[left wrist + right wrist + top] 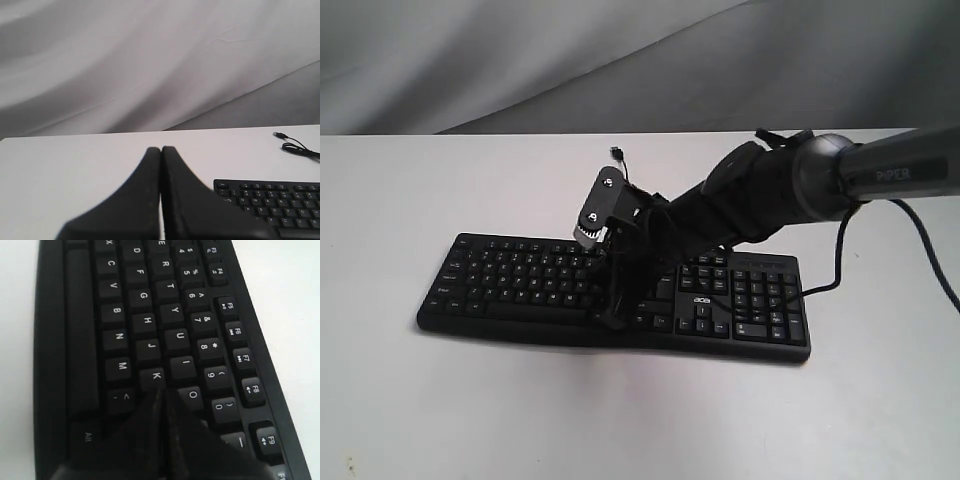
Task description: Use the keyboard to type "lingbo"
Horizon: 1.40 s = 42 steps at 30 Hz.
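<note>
Typing seems to be going on, but no screen shows, so I cannot tell which letters of "lingbo" are done. My guess is that most of the word may be left.

The keyboard (520, 275) lies flat in the middle of the white table (620, 420). The right gripper (616, 316) reaches in from 2 o'clock. Its fingers are pressed together like one poking stick and hold nothing. Its tip is down at the keys.

Only the right wrist view shows which keys. The tip sits between the K key (156, 375) and the O key (193, 395), about where L would be, but it hides that key.

Only the left wrist view shows the left gripper (161, 150). It is squeezed tight too, with nothing in it, and hangs over bare table off the keyboard's 9 o'clock end. That view also shows the cable (295, 146) lying loose.
</note>
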Each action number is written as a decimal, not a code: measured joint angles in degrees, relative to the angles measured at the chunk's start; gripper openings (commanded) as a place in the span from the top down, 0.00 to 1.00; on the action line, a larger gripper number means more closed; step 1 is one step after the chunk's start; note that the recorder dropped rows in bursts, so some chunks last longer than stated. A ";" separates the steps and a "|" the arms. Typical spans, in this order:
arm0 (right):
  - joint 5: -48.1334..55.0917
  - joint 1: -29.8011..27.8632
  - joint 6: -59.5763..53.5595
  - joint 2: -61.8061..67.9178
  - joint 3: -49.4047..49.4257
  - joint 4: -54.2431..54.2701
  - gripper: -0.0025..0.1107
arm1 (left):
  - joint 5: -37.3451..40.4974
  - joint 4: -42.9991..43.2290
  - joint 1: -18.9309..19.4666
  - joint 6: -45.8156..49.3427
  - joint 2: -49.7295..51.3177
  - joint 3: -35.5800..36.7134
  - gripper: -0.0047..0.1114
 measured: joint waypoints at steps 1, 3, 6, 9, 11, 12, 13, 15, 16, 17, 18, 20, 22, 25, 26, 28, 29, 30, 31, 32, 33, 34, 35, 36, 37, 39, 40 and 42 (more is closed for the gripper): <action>-0.37 0.00 -0.16 0.15 0.00 0.00 0.98 | 0.00 0.00 0.00 0.00 0.00 0.00 0.96; -0.54 0.00 -0.72 0.24 -0.12 0.40 0.98 | 0.00 0.00 0.00 0.00 0.00 0.00 0.96; 0.00 0.00 -1.01 0.37 -1.66 0.86 0.98 | 0.00 0.00 0.00 0.00 0.00 0.00 0.96; 0.93 0.00 -1.31 1.21 -3.10 1.86 0.98 | 0.00 0.00 0.00 0.00 0.00 0.00 0.96; 1.33 0.00 -1.31 1.83 -3.33 1.93 0.98 | 0.00 0.00 0.00 0.00 0.00 0.00 0.96; 1.59 0.00 -1.31 2.26 -3.33 1.93 0.98 | 0.00 0.00 0.00 0.00 0.00 0.00 0.96; 1.72 0.00 -1.31 2.51 -3.33 1.80 0.98 | 0.00 0.00 0.00 0.00 0.00 0.00 0.96; 1.95 0.00 -1.31 2.78 -3.33 1.59 0.98 | 0.00 0.00 0.00 0.00 0.00 0.00 0.96; 2.05 0.00 -1.31 2.78 -3.33 1.59 0.98 | 0.00 0.00 0.00 0.00 0.00 0.00 0.96; 2.18 0.00 -1.31 2.78 -3.33 1.58 0.98 | 0.00 0.00 0.00 0.00 0.00 0.00 0.96; 2.30 0.00 -1.31 2.78 -3.33 1.33 0.98 | 0.00 0.00 0.00 0.00 0.00 0.00 0.96; 2.40 0.00 -1.31 2.78 -3.33 0.67 0.98 | 0.00 0.00 0.00 0.00 0.00 0.00 0.96; 2.40 0.00 -1.31 2.78 -3.33 0.10 0.98 | 0.00 0.00 0.00 0.00 0.00 0.00 0.96; 2.61 0.00 -1.19 2.78 -3.33 -0.66 0.98 | 0.00 0.00 0.00 0.00 0.00 0.00 0.96; 2.61 0.00 -0.96 2.78 -3.33 -1.11 0.98 | 0.00 0.00 0.00 0.00 0.00 0.00 0.96; 2.61 0.00 -0.38 2.78 -3.33 -1.95 0.98 | 0.00 0.00 0.00 0.00 0.00 0.00 0.96; 2.61 0.00 -0.25 2.78 -3.33 -2.19 0.98 | 0.00 0.00 0.00 0.00 0.00 0.00 0.96; 2.74 0.00 -0.25 2.78 -3.33 -2.33 0.98 | 0.00 0.00 0.00 0.00 0.00 0.00 0.96; 2.74 0.00 -0.13 2.78 -3.33 -2.55 0.98 | 0.00 0.00 0.00 0.00 0.00 0.00 0.96; 2.86 0.00 0.00 2.78 -3.33 -2.59 0.98 | 0.00 0.00 0.00 0.00 0.00 0.00 0.96; 2.86 0.00 0.00 2.78 -3.33 -2.59 0.98 | 0.00 0.00 0.00 0.00 0.00 0.00 0.96; 2.86 0.00 0.00 2.78 -3.33 -2.70 0.98 | 0.00 0.00 0.00 0.00 0.00 0.00 0.96; 2.86 0.00 0.00 2.78 -3.33 -2.70 0.98 | 0.00 0.00 0.00 0.00 0.00 0.00 0.96; 2.86 0.00 0.00 2.78 -3.33 -2.70 0.98 | 0.00 0.00 0.00 0.00 0.00 0.00 0.96; 2.86 0.00 0.00 2.78 -3.33 -2.70 0.98 | 0.00 0.00 0.00 0.00 0.00 0.00 0.96; 2.86 0.00 0.00 3.02 -3.33 -2.70 0.98 | 0.00 0.00 0.00 0.00 0.00 0.00 0.96; 2.86 0.00 0.00 3.14 -3.33 -2.70 0.98 | 0.00 0.00 0.00 0.00 0.00 0.00 0.96; 2.86 0.00 0.12 3.52 -3.33 -2.70 0.98 | 0.00 0.00 0.00 0.00 0.00 0.00 0.96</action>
